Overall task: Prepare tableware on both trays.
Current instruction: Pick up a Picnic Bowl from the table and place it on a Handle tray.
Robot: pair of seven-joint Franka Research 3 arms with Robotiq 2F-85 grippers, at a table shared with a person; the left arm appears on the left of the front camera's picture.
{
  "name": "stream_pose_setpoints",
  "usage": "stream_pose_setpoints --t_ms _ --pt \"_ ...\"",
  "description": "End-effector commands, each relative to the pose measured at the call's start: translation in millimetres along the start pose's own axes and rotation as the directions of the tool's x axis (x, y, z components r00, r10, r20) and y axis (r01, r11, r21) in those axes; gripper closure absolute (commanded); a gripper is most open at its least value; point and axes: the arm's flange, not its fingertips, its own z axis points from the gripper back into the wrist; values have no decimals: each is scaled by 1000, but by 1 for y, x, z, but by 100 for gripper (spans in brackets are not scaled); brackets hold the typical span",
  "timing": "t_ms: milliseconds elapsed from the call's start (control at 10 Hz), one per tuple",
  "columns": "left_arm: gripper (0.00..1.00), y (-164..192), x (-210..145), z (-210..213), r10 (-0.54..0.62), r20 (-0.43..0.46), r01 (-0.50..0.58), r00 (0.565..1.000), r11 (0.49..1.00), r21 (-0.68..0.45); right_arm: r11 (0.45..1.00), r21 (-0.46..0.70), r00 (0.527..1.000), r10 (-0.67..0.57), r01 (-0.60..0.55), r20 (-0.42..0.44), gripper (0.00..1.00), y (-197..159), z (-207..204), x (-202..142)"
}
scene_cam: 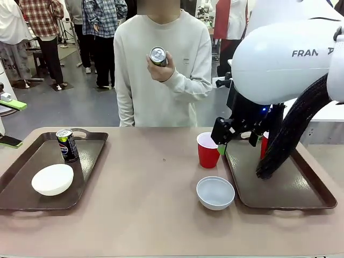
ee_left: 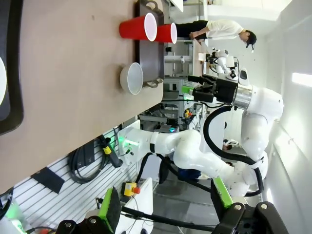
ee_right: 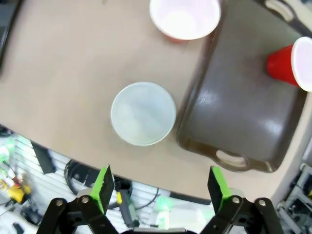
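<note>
On left tray, bowl and can; right tray just a cup; spare bowl, spare cup outside; left gripper, right gripper wide open, empty.

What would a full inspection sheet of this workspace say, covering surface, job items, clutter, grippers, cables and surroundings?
Surface: tan table, bare in the middle.
Job's things: left tray holds a white bowl and an upright can; right tray holds a red cup; second red cup and second bowl stand on the table beside that tray; the person's hand holds another can.
Clutter: nothing seen.
Grippers: left gripper open, empty; right gripper open, empty.
Cables: black hose along the right arm.
Surroundings: people standing behind the table.
</note>
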Motion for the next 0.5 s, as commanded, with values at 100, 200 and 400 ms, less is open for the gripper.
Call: stream_pose_setpoints --t_ms 100,200,400 --pt "2 -1 0 1 -27 2 27 1000 999 -21 946 -208 960 -212 248 182 0 -26 -49 28" --pt "2 -1 0 1 -27 2 27 1000 999 -21 950 -183 960 -224 254 166 0 -35 -63 32" --pt "2 -1 0 1 -27 2 27 1000 999 -21 969 -97 973 -227 229 29 0 -42 -75 19"
